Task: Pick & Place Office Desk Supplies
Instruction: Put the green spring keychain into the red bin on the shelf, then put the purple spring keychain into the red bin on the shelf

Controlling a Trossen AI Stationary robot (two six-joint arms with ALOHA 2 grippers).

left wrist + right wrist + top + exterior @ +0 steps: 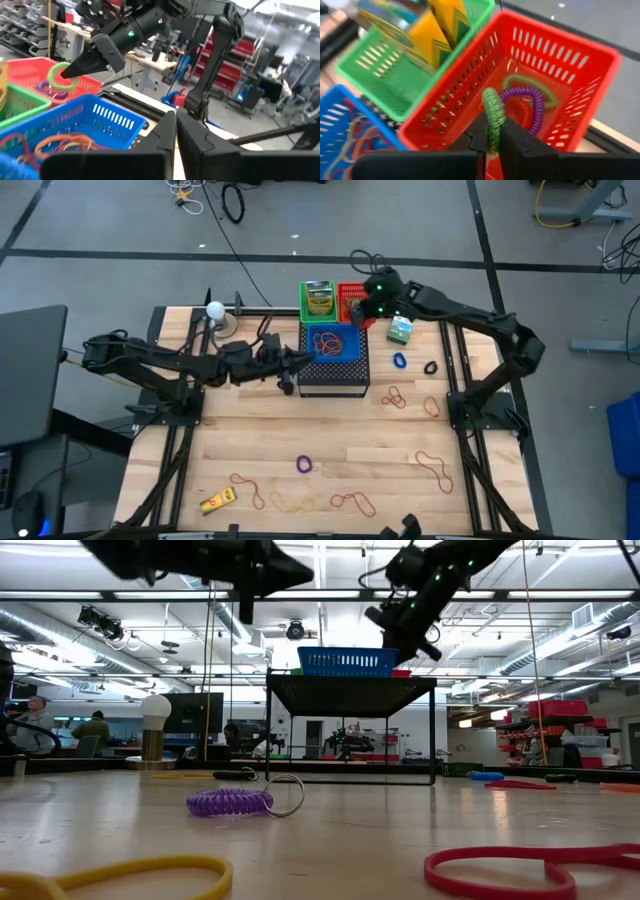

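Note:
A black mesh box (335,375) carries a blue basket (333,343) of rubber bands (60,142), a green basket (318,300) with printed boxes, and a red basket (560,55) with purple, olive and orange coil rings. My right gripper (492,134) hangs over the red basket, shut on a green coil ring (492,112). My left gripper (176,120) stands level at the blue basket's left side, shut, with nothing seen between its fingers. My right gripper pinches one stretch of the green ring's coil (493,131) between its two fingers. The fingers slant down from the table's right side. The ring sticks out past the fingertips (75,70), lifted clear above the red basket's inside.
Loose on the table lie rubber bands (395,395), a blue ring (400,361), a black ring (430,367), a green box (400,330), a purple ring (304,464) and a yellow item (218,500). A white-bulbed lamp (214,310) stands at the far left.

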